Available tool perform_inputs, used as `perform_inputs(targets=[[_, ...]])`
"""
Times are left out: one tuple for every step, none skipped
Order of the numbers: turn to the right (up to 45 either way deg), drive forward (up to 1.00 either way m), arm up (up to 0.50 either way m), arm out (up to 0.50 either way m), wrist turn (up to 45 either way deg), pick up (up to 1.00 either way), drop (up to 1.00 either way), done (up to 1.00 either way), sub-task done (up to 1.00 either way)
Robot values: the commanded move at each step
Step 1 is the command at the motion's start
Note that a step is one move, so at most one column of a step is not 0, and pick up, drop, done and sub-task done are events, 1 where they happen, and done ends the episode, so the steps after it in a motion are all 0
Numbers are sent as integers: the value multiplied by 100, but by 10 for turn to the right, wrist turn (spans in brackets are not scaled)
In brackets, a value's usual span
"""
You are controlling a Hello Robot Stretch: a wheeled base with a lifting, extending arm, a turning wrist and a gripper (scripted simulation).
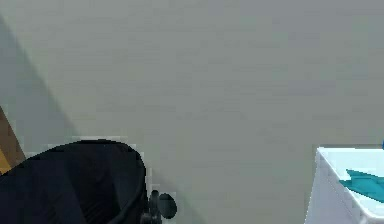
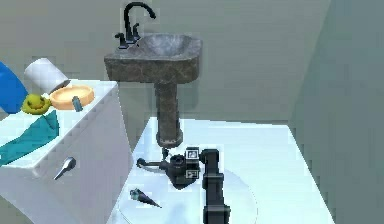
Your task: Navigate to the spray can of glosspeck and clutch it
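My arm (image 2: 212,195) rises from the bottom edge of the arm side view. The gripper (image 2: 150,162) reaches left, low beside the foot of a stone pedestal sink (image 2: 155,60). With the pedestal foot right behind the fingers, I cannot tell whether it holds anything. A small grey pointed thing (image 2: 145,197) lies on the white rounded surface just below the gripper. On the white toilet tank (image 2: 85,140) at the left sit a teal cloth (image 2: 25,140), an orange dish (image 2: 72,97), a yellow-green blob (image 2: 36,102), a paper roll (image 2: 42,72) and a blue rounded thing (image 2: 6,85).
A black faucet (image 2: 132,22) tops the sink. In the forward view a grey wall (image 1: 200,80) stands close ahead, a black round bin (image 1: 75,185) sits at the bottom left, and the white tank (image 1: 335,190) with its teal cloth (image 1: 365,183) is at the right edge.
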Motion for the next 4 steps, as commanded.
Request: perform_inputs(targets=[[0, 0, -30, 0, 0, 0, 0, 0, 0], [0, 0, 0, 0, 0, 100, 0, 0, 0], [0, 0, 10, 0, 0, 0, 0, 0, 0], [0, 0, 0, 0, 0, 0, 0, 100, 0]])
